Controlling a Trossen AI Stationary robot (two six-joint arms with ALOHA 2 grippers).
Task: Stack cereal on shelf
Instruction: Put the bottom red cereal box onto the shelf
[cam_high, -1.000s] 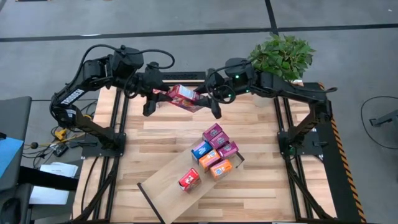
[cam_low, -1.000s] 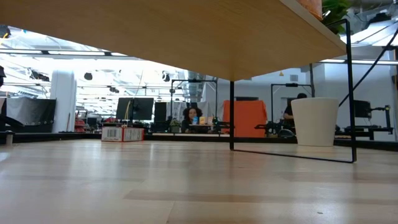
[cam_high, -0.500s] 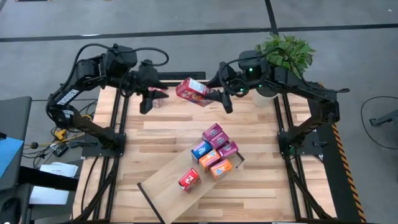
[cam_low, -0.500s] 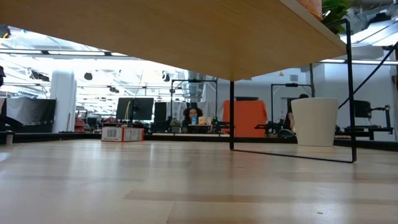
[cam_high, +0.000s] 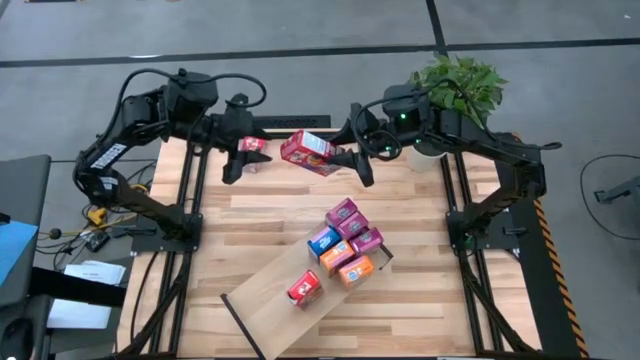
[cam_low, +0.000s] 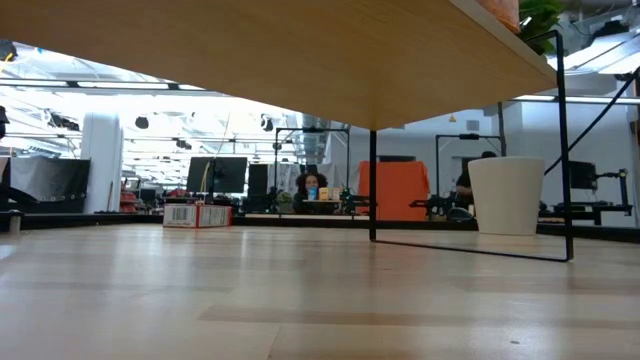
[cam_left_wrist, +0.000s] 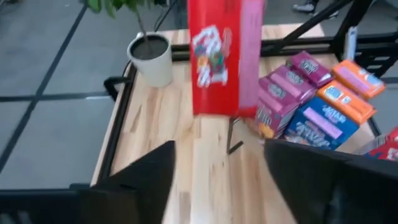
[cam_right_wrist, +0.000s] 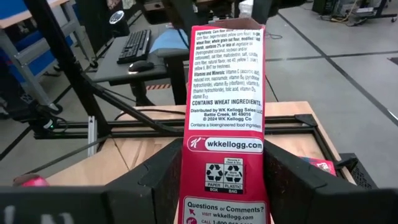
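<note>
At upper centre of the high view, the right gripper (cam_high: 352, 160) clamps a red cereal box (cam_high: 308, 150) (held above the table). The left gripper (cam_high: 238, 158), upper left of it, stands open and empty. The shelf (cam_high: 270, 298) lies lower centre.

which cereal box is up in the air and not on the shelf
The red box held by the right gripper above the table's far edge; the others sit on the shelf, except one on the table.

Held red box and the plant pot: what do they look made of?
Red cereal box: looks like thin printed card, slightly glossy; sharp folded edges and fine ingredient print. White plant pot: smooth and matte, ceramic or plastic; cannot tell which.
</note>
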